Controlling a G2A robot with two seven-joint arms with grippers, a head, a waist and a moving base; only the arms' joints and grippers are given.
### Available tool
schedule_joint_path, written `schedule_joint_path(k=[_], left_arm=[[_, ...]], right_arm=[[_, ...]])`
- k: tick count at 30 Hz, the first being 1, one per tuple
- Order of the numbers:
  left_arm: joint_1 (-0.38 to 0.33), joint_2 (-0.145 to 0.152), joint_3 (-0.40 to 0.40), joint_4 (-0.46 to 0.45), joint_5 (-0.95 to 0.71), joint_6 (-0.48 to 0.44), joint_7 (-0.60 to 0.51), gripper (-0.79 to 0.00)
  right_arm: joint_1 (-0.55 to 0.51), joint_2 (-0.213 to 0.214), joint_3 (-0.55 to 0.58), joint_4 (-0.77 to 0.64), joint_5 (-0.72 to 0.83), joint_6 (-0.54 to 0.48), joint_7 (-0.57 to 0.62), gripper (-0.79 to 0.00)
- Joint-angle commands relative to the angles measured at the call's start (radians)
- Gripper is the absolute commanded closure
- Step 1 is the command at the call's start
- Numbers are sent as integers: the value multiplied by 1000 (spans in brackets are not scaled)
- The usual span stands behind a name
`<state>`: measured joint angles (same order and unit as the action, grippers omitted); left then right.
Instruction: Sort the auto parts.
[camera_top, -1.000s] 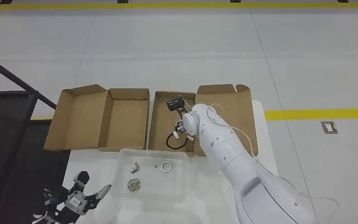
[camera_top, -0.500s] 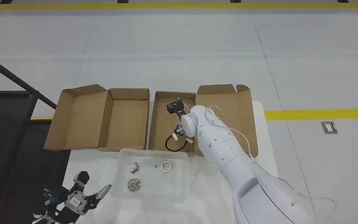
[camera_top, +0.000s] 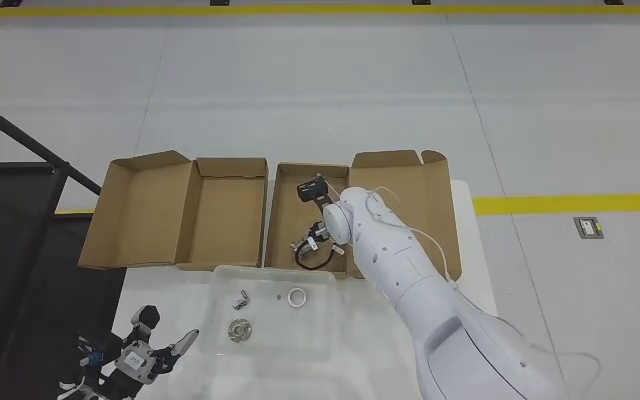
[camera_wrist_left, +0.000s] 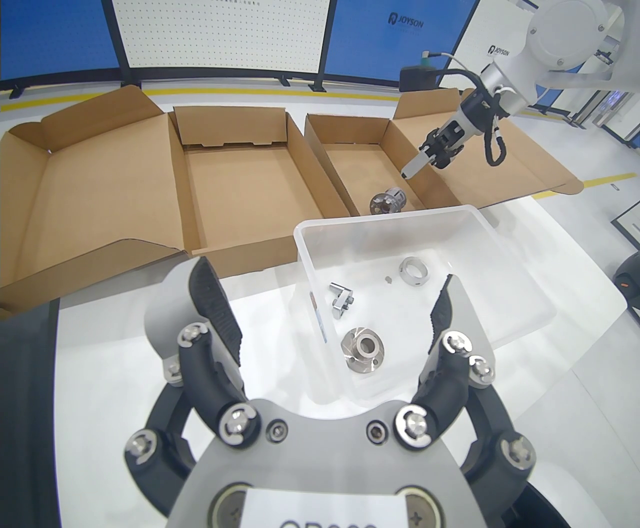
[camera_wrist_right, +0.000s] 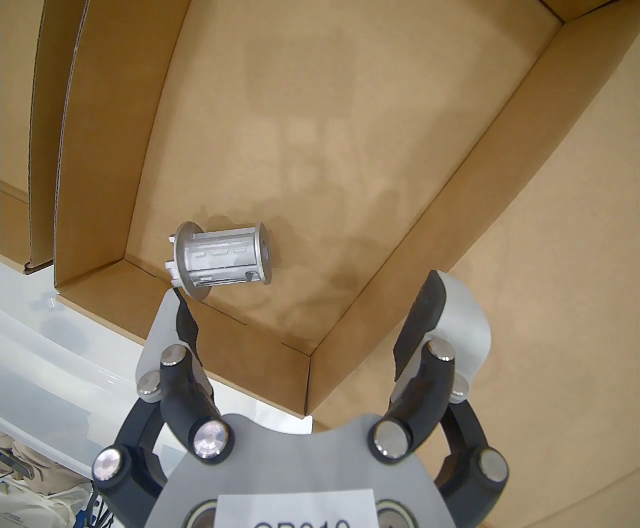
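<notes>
A clear plastic bin (camera_wrist_left: 385, 216) at the table's front holds a metal ring (camera_wrist_left: 412, 270), a small bracket (camera_wrist_left: 340, 300) and a flanged hub (camera_wrist_left: 362, 348). Behind it, a ribbed metal cylinder (camera_wrist_right: 222, 260) lies on its side in the near corner of the right cardboard box (camera_wrist_left: 350, 165). My right gripper (camera_wrist_right: 305, 290) hangs open above that box, a little above and beside the cylinder, holding nothing. My left gripper (camera_wrist_left: 325, 272) stands open and empty at the table's front left, short of the bin.
A second cardboard box (camera_wrist_left: 240, 190), with nothing in it, sits left of the first, both with flaps spread outward. A tiny screw (camera_wrist_left: 387, 279) lies in the bin near the ring. A black frame (camera_top: 40, 160) stands left of the table.
The right wrist has shifted slightly left over the right box, and its cable loop has swung with it. The left arm has stayed still.
</notes>
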<state>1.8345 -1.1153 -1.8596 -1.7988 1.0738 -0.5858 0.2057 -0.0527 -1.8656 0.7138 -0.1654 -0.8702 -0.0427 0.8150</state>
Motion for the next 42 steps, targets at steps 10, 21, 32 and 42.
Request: schedule_joint_path(k=[10, 21, 32, 42], left_arm=[[0, 0, 0, 0, 0, 0, 0, -785], [0, 0, 0, 0, 0, 0, 0, -785], [0, 0, 0, 0, 0, 0, 0, -785], [0, 0, 0, 0, 0, 0, 0, -785]], right_arm=[[-17, -10, -35, -68, -84, -77, -87, -785], [-121, 4, -90, -236, -248, -102, -233, -785], [-285, 110, -25, -614, -425, -70, -202, -785], [-516, 220, 68, -1062, -662, -272, -39, -785]])
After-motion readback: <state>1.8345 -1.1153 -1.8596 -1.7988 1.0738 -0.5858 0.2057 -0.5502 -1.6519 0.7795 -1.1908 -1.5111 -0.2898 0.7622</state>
